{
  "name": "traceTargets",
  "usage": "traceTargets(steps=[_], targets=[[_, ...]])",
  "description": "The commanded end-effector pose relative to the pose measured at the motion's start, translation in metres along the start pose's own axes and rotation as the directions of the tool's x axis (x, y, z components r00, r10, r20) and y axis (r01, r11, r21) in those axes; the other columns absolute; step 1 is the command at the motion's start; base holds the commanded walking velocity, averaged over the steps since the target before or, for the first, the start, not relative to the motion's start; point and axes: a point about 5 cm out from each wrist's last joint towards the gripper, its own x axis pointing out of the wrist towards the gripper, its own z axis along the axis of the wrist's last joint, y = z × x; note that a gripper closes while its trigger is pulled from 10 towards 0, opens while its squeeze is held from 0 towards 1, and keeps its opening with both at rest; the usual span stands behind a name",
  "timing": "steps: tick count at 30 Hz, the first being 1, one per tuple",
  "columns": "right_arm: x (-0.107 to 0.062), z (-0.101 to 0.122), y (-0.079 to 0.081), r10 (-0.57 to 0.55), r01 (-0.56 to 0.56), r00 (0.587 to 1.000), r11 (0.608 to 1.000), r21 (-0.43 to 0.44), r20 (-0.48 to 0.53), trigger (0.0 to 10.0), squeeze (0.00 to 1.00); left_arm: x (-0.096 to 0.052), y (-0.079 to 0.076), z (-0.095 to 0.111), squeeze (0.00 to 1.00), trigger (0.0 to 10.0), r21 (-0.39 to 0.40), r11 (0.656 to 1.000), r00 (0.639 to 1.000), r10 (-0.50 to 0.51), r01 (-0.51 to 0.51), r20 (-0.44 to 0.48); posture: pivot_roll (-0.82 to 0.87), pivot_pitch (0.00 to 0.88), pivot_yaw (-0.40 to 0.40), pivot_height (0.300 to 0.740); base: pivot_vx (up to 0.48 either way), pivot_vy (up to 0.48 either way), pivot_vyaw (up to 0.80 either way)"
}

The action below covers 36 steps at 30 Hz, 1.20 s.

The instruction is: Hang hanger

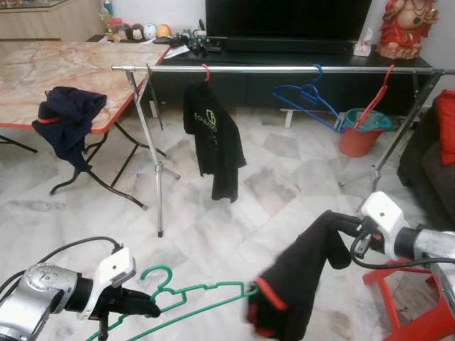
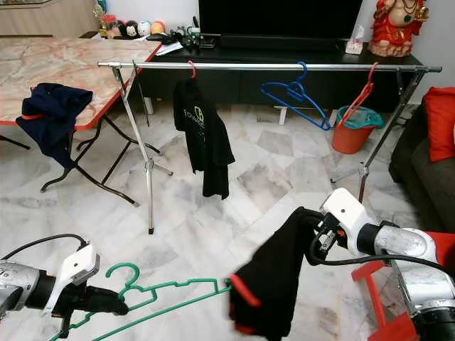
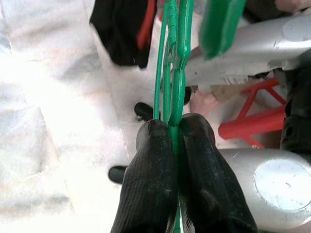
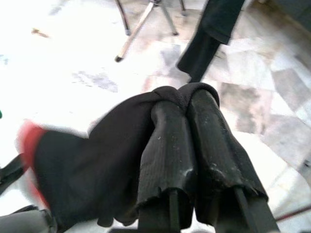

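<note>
A long metal clothes rail (image 1: 284, 69) spans the room above the marble floor (image 1: 213, 220); a black shirt (image 1: 213, 138) on a red hanger, a blue hanger (image 1: 307, 96) and another red hanger (image 1: 377, 96) hang from it. Low in front, the right gripper (image 4: 187, 104) is pinched together on a black garment with red trim (image 1: 291, 284), which droops below it. Just beside the garment's edge, the green hanger (image 1: 188, 297) is held level, squeezed between the left gripper's (image 3: 176, 128) fingers near its hook
</note>
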Motion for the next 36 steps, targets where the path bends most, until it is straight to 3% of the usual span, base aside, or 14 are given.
traceTargets(steps=[1,6,9,11,14,17,19,21,22,23,30,31,34,36], targets=[[-0.001,0.007,-0.008,-0.055,0.055,0.998,0.998,-0.008,0.027,0.0,0.0,-0.001,0.0,-0.009,0.0,10.0,0.007,1.0,0.998,0.008,-0.007,-0.068,-0.19,0.0,-0.002,0.74,0.0,0.0,0.0],[0.005,0.006,-0.011,-0.143,0.141,0.989,0.989,0.037,0.031,0.0,0.0,0.004,0.006,-0.019,0.0,10.0,0.025,0.996,0.99,0.088,-0.086,-0.106,-0.19,0.0,0.0,0.74,0.0,0.0,0.0],[0.013,0.0,-0.01,-0.269,0.259,0.962,0.954,0.153,0.052,0.0,0.0,0.014,0.031,-0.019,0.0,10.0,-0.008,0.923,0.923,0.384,-0.384,-0.012,-0.19,0.0,0.013,0.74,0.0,0.0,0.0],[0.019,-0.005,-0.002,-0.349,0.311,0.932,0.909,0.278,0.095,0.0,0.0,0.023,0.042,-0.016,0.0,10.0,-0.029,0.838,0.837,0.545,-0.544,0.045,-0.18,0.0,0.028,0.74,0.0,0.0,0.0],[0.021,-0.009,0.003,-0.369,0.319,0.924,0.887,0.333,0.1,0.0,0.0,0.025,0.046,-0.017,0.0,10.0,-0.048,0.793,0.792,0.609,-0.607,0.042,-0.18,0.0,0.028,0.74,0.0,0.0,0.0],[0.026,-0.02,0.019,-0.486,0.405,0.869,0.805,0.433,0.091,0.0,0.0,0.027,0.057,-0.02,0.0,10.0,-0.182,0.653,0.655,0.753,-0.735,0.054,-0.18,0.0,0.061,0.74,0.0,0.0,0.0],[0.025,-0.033,0.031,-0.619,0.499,0.783,0.68,0.537,0.056,0.0,0.0,0.027,0.066,-0.022,0.0,10.0,-0.278,0.507,0.517,0.855,-0.816,0.04,-0.19,0.0,0.077,0.74,0.0,0.0,0.0],[0.026,-0.034,0.033,-0.633,0.511,0.773,0.666,0.543,0.049,0.0,0.0,0.027,0.068,-0.022,0.0,10.0,-0.29,0.484,0.496,0.868,-0.826,0.036,-0.19,0.0,0.077,0.74,0.0,0.0,0.0],[0.025,-0.041,0.04,-0.679,0.556,0.734,0.622,0.551,0.026,0.0,0.0,0.027,0.072,-0.023,0.0,10.0,-0.302,0.421,0.435,0.9,-0.855,0.026,-0.19,0.0,0.083,0.74,0.0,0.0,0.0],[0.023,-0.048,0.044,-0.712,0.601,0.702,0.591,0.538,-0.003,0.0,0.0,0.03,0.072,-0.021,0.0,10.0,-0.333,0.399,0.414,0.91,-0.854,0.028,-0.19,0.0,0.086,0.74,0.0,0.0,0.0],[0.012,-0.073,0.065,-0.824,0.722,0.559,0.429,0.543,-0.092,0.0,0.0,0.041,0.072,-0.02,0.0,10.0,-0.4,0.336,0.357,0.934,-0.853,0.024,-0.2,0.0,0.085,0.74,0.0,0.0,0.0],[0.012,-0.072,0.071,-0.842,0.728,0.533,0.406,0.553,-0.083,0.0,0.0,0.041,0.072,-0.021,0.0,10.0,-0.416,0.306,0.326,0.945,-0.856,0.024,-0.2,0.0,0.086,0.74,0.0,0.0,0.0],[0.013,-0.068,0.076,-0.853,0.74,0.518,0.414,0.53,-0.057,0.0,0.0,0.041,0.072,-0.023,0.0,10.0,-0.436,0.271,0.295,0.955,-0.858,0.013,-0.2,0.0,0.086,0.74,0.0,0.0,0.0],[0.018,-0.061,0.085,-0.846,0.727,0.533,0.453,0.516,-0.008,0.0,0.0,0.042,0.072,-0.026,0.0,10.0,-0.462,0.254,0.284,0.959,-0.85,0.003,-0.2,0.0,0.086,0.74,0.0,0.0,0.0]])
